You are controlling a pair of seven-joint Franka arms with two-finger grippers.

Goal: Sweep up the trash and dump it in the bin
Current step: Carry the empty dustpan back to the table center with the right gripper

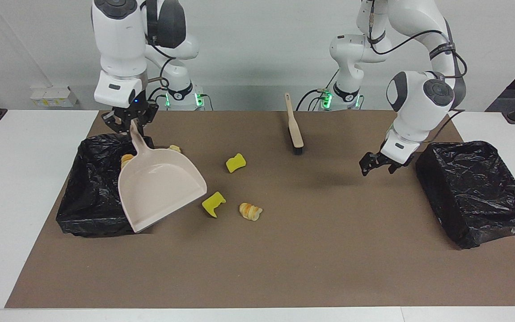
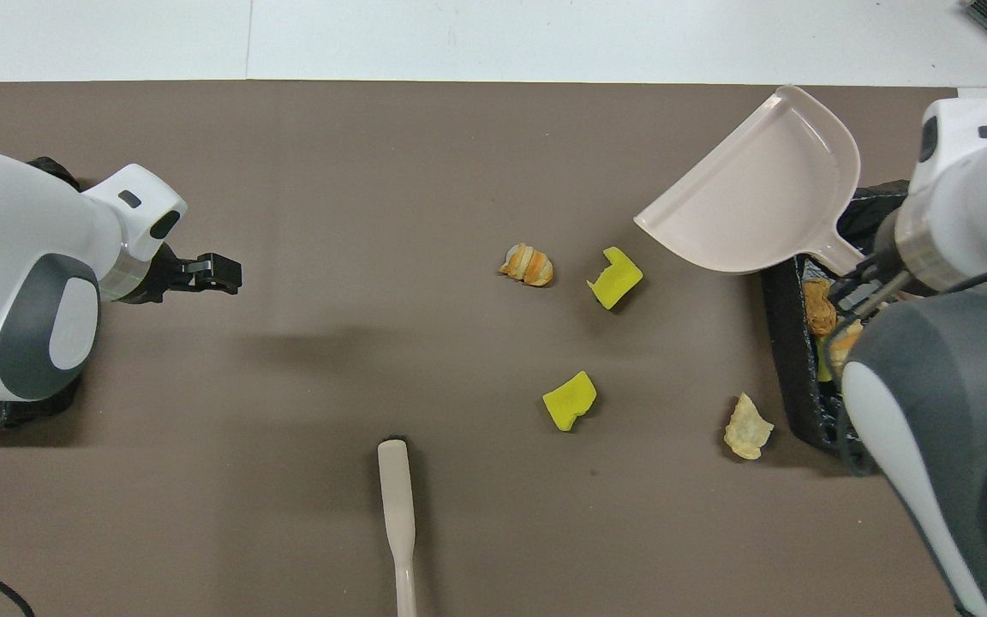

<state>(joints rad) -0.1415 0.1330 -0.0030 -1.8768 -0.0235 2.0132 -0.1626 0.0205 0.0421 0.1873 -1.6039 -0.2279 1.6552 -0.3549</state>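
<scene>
My right gripper (image 1: 132,126) is shut on the handle of the beige dustpan (image 1: 159,183) and holds it tilted over the edge of the black bin (image 1: 85,197) at the right arm's end. The pan (image 2: 750,197) looks empty. Two yellow sponge chunks (image 1: 235,163) (image 1: 213,203) and a bread lump (image 1: 250,211) lie on the mat beside the pan. A tan lump (image 2: 748,426) lies by the bin, nearer to the robots. More scraps (image 2: 819,304) lie in the bin. My left gripper (image 1: 377,164) hangs open and empty over the mat beside the other bin.
The beige brush (image 1: 294,129) with black bristles lies on the brown mat (image 1: 311,250) near the robots, at mid-table. A second black-lined bin (image 1: 476,192) stands at the left arm's end. White table (image 1: 25,179) surrounds the mat.
</scene>
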